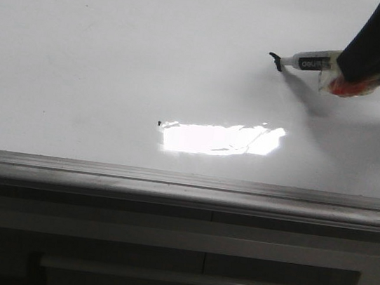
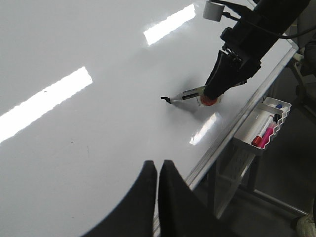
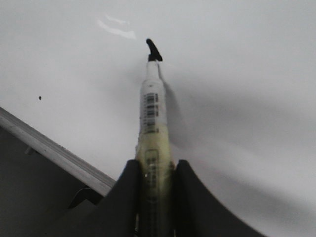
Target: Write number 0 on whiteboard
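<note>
A: Left end effector (image 2: 157, 170)?
B: Fingers pressed together, holding nothing, above the whiteboard (image 1: 81, 63).
A: The number 0?
B: Only a short stroke (image 1: 273, 56) at the marker (image 1: 307, 62) tip; label blurred.
A: Right end effector (image 3: 154, 170)?
B: Clamped around the marker, mostly cut off.

Matte black throughout. Right gripper (image 3: 154, 173): two smooth, curved black fingers (image 3: 129, 187), broad at the root, narrowing toward the tips. Left gripper (image 2: 158, 170): the same tapered black fingers (image 2: 143, 192). Right arm (image 2: 256, 29) blocky and dark, thin black cables along it, a small pale grey cylinder (image 2: 214, 10) at its upper end.
</note>
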### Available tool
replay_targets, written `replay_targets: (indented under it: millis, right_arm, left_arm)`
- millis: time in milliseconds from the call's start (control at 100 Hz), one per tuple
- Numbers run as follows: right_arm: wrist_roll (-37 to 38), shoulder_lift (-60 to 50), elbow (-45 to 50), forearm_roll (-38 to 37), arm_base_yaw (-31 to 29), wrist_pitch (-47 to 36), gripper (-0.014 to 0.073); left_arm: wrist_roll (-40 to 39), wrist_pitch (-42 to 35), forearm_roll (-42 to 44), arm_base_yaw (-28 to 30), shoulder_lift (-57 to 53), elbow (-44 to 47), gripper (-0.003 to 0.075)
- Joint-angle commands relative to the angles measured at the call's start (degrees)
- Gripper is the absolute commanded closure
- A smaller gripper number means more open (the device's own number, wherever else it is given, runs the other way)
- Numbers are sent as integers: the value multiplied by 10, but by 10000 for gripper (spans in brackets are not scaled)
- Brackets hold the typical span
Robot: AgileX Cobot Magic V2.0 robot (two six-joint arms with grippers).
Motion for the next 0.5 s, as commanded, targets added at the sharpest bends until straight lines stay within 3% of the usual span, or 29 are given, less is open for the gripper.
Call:
replay_targets:
  millis: [0, 300, 490]
  right_arm:
    - [1, -3, -15, -1, -2, -44, 648]
    - [1, 27, -15, 0, 80, -70, 648]
    - [20, 47, -15, -5, 98, -29, 648]
  left_arm:
    - [-6, -33, 23, -4, 4, -14, 740]
    - [-6, -35, 23, -4, 4, -14, 740]
    - [-6, -35, 23, -4, 4, -14, 740]
